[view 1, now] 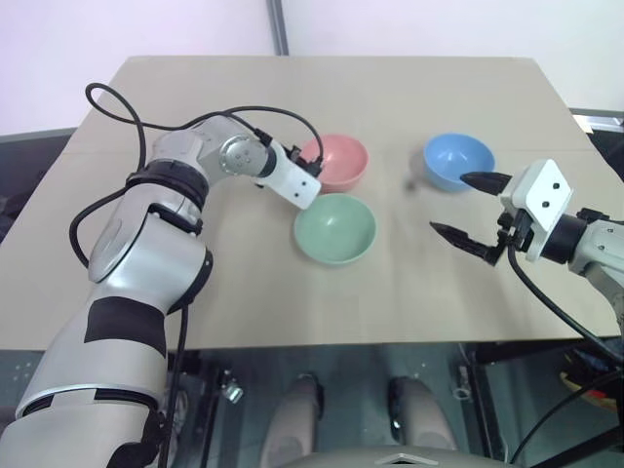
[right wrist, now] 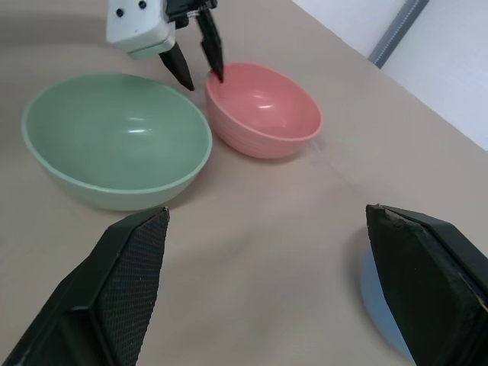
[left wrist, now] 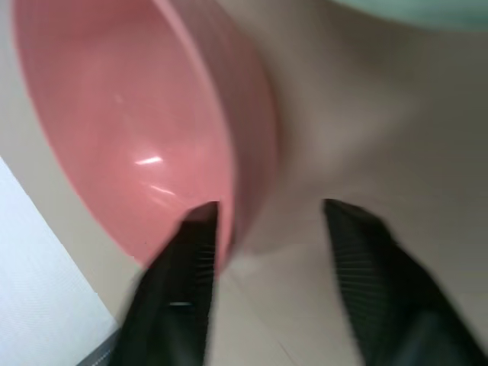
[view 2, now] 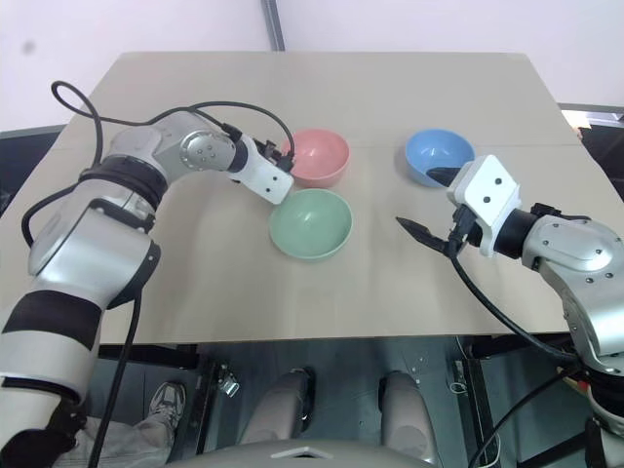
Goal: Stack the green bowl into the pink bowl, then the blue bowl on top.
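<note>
Three bowls are sitting open side up on our tan table (view 1: 439, 283): the pink bowl (view 1: 336, 159) farthest back on our left, the green bowl (view 1: 335, 228) just in front of it and almost touching, and the blue bowl (view 1: 456, 159) well apart to our right. We are holding our left gripper (right wrist: 197, 62) at the pink bowl's near rim, one finger (left wrist: 187, 267) just inside the wall and the other outside, the jaws partly open and not yet pinching anything. We are keeping our right gripper (view 1: 470, 209) spread wide and empty, hovering just in front of the blue bowl. We are judging all three bowls to be light, rigid and smooth-walled, likely plastic and hardly fragile, so they may slide on the table or slip between the pads. A pinch across the thin rim, one finger inside and one outside, looks to us the surest hold; the green bowl, which must go in first, is lying untouched.
</note>
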{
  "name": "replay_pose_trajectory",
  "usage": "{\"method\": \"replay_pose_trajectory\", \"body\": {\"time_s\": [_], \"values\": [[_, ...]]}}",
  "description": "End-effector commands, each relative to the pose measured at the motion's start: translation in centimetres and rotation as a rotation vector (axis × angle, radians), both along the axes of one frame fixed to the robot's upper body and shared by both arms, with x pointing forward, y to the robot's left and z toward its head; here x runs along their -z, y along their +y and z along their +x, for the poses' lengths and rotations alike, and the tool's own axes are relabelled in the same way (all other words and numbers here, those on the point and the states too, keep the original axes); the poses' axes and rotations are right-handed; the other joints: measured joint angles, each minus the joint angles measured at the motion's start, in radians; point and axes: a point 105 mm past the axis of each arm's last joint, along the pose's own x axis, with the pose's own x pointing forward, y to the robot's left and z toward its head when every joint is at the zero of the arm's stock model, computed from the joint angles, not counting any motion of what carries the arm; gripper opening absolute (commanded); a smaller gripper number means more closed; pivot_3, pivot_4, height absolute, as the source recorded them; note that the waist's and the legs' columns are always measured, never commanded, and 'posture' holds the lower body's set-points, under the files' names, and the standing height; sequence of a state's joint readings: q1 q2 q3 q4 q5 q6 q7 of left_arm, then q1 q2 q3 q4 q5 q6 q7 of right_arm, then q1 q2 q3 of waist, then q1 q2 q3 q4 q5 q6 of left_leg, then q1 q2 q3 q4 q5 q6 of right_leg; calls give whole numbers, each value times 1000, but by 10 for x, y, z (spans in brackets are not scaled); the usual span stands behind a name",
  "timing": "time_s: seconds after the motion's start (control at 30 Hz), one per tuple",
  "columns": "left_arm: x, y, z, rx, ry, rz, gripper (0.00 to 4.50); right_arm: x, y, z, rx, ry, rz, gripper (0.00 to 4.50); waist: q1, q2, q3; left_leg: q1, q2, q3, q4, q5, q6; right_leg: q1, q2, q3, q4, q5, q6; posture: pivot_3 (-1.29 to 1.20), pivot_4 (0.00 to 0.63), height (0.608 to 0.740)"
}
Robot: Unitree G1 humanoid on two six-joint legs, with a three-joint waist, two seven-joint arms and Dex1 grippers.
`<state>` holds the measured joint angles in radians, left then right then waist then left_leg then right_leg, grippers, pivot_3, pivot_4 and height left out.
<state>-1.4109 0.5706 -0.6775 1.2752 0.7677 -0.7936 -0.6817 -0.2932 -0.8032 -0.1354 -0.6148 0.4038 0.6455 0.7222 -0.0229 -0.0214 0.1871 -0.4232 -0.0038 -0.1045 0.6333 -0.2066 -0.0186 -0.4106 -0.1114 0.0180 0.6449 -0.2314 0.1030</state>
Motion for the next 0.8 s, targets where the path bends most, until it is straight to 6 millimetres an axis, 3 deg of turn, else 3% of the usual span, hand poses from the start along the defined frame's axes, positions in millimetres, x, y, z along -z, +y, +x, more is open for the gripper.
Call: {"method": "replay_pose_trajectory", "body": {"time_s": [0.03,0.2,0.33,0.47,0.53,0.67,0.8], "values": [[-22,-3,4,11,-66,-12,136,-13,-1,-5,7,-60,-5,4500,3,0,0,0,0,0,0,0,0,0,0,0,0,0,0,0,150,740],[-21,5,0,-4,-36,-75,59,-13,3,-2,-4,-63,3,4500,4,-1,0,0,0,0,1,0,0,0,0,0,1,0,0,0,150,740],[-25,26,-16,10,39,-107,59,-13,7,1,-19,-60,12,4500,-3,0,0,0,0,0,1,0,0,0,0,0,1,0,0,0,150,740],[-13,71,-59,59,169,-20,59,-11,8,2,-31,-57,17,4500,-28,1,1,0,0,0,0,0,0,-1,0,1,2,0,0,0,150,740],[-1,86,-91,89,240,16,59,-10,7,6,-27,-55,29,4500,-37,1,1,1,0,1,-1,0,0,-2,0,2,2,0,0,0,150,740],[12,106,-159,119,382,80,59,-7,6,11,-24,-50,43,4500,-42,0,2,1,2,2,0,0,0,-2,0,3,3,0,0,0,150,740],[16,100,-186,130,446,77,59,-7,7,14,-29,-49,56,4500,-22,1,2,8,2,4,0,0,0,2,0,5,8,0,-1,0,150,740]]}}
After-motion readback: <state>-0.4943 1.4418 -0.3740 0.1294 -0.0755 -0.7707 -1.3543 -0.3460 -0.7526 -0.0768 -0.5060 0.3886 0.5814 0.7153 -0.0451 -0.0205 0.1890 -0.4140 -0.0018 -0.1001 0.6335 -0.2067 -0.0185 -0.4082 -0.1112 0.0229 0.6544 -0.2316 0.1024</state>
